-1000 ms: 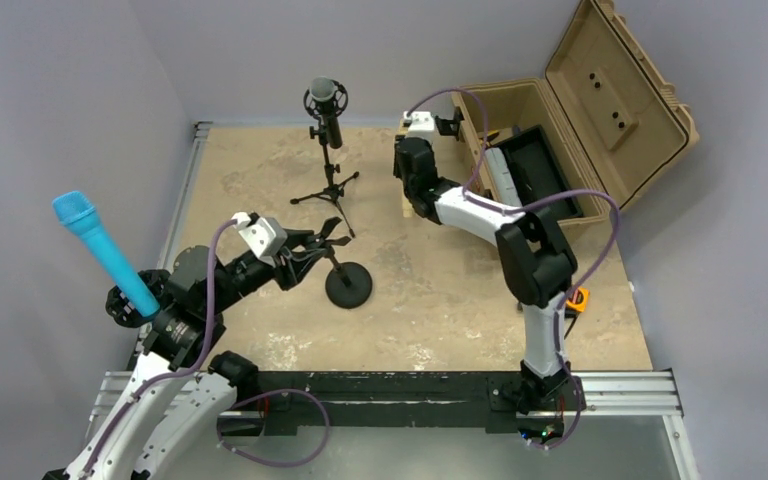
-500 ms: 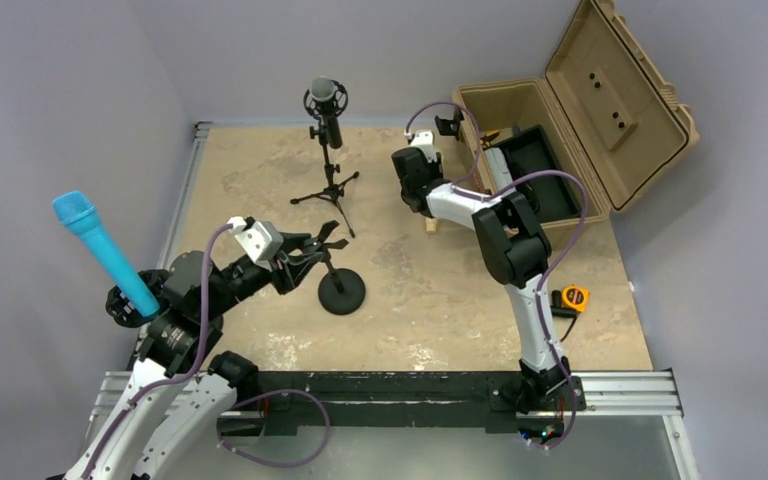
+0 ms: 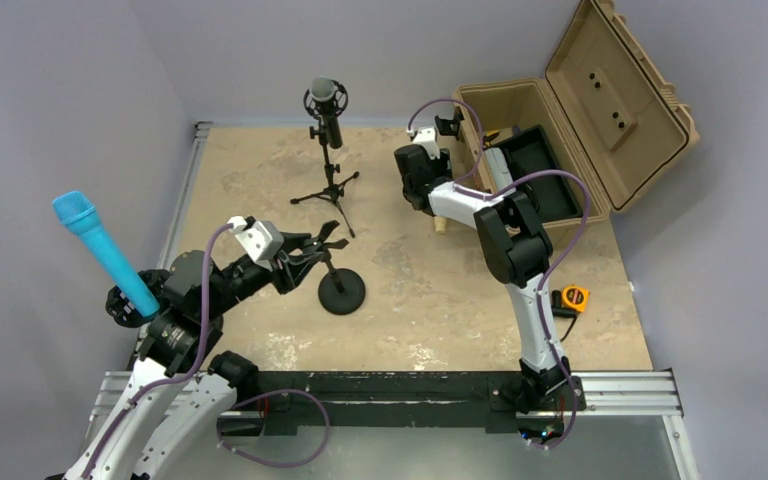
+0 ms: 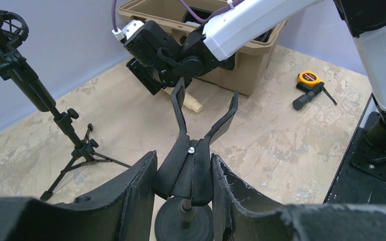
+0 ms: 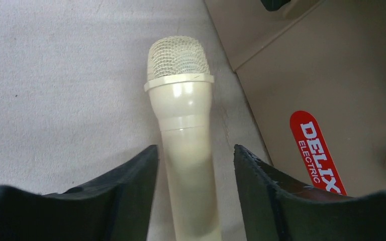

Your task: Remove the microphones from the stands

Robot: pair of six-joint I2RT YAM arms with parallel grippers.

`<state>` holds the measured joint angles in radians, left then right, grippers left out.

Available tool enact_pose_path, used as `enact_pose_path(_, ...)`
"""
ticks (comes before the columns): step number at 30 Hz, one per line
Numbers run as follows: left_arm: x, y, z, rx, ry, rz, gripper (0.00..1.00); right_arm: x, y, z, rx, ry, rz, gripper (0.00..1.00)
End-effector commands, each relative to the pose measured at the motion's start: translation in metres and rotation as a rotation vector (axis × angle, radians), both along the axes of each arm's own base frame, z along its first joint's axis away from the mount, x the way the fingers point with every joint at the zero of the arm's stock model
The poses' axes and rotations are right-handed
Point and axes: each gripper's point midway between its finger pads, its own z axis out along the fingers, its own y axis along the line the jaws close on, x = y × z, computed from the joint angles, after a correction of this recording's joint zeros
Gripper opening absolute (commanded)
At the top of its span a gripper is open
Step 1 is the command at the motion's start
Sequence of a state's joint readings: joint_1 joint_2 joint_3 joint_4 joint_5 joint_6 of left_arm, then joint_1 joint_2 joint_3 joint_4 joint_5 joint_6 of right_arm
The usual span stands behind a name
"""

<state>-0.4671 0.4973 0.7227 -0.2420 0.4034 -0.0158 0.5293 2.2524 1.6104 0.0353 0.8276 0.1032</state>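
Note:
The black round-base stand (image 3: 342,292) stands mid-table with its clip (image 4: 191,168) spread and empty. My left gripper (image 3: 305,250) is shut on the clip, with its fingers pressed on both sides in the left wrist view (image 4: 183,160). A cream microphone (image 3: 441,223) lies on the table beside the tan case, also seen in the left wrist view (image 4: 190,103). My right gripper (image 3: 428,200) is low over it. In the right wrist view the jaws (image 5: 196,148) straddle the microphone (image 5: 183,115) with a gap on each side, so they are open.
An open tan case (image 3: 560,110) sits at the back right. A black microphone on a tripod (image 3: 326,110) stands at the back. A blue microphone (image 3: 100,250) sticks up at the left edge. A yellow tape measure (image 3: 572,297) lies at the right.
My right arm has swung back and lowered, bringing the cream microphone down flat on the table by the case. The stand base shifted slightly left. The left gripper stays on the clip.

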Motion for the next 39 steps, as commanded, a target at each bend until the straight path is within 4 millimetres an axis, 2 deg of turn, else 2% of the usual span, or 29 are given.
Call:
enact_pose_path(1, -0.001, -0.001, 0.033, -0.055, -0.078, -0.003, 0.0, 0.004, -0.001, 0.045, 0.033, -0.105, -0.023, 0.56)
enact_pose_path(10, 0.0, -0.002, 0.031, -0.052, -0.068, -0.002, 0.0, -0.01, 0.013, 0.057, 0.072, -0.122, 0.027, 0.58)
enact_pose_path(15, 0.001, -0.002, 0.03, -0.054, -0.064, -0.002, 0.0, -0.019, 0.04, 0.077, 0.141, -0.152, 0.123, 0.58)
enact_pose_path(20, 0.003, -0.001, 0.029, -0.053, -0.059, 0.007, 0.0, -0.036, 0.077, 0.119, 0.251, -0.232, 0.27, 0.58)
enact_pose_path(23, 0.004, -0.002, 0.028, -0.051, -0.05, 0.007, 0.0, -0.049, 0.095, 0.161, 0.381, -0.311, 0.402, 0.59)
enact_pose_path(26, 0.004, -0.004, 0.027, -0.046, -0.047, -0.001, 0.0, -0.074, 0.113, 0.205, 0.5, -0.386, 0.576, 0.6)
enact_pose_path(29, 0.007, -0.006, 0.024, -0.042, -0.03, -0.004, 0.0, -0.109, 0.132, 0.244, 0.601, -0.448, 0.783, 0.62)
enact_pose_path(35, 0.006, -0.009, 0.024, -0.044, -0.025, -0.021, 0.08, -0.17, 0.152, 0.288, 0.729, -0.497, 1.072, 0.64)
enact_pose_path(36, 0.006, -0.009, 0.024, -0.043, -0.021, -0.019, 0.1, -0.181, 0.156, 0.294, 0.745, -0.501, 1.13, 0.64)
enact_pose_path(39, 0.004, -0.009, 0.025, -0.045, -0.024, -0.028, 0.36, -0.213, 0.163, 0.309, 0.824, -0.509, 1.272, 0.67)
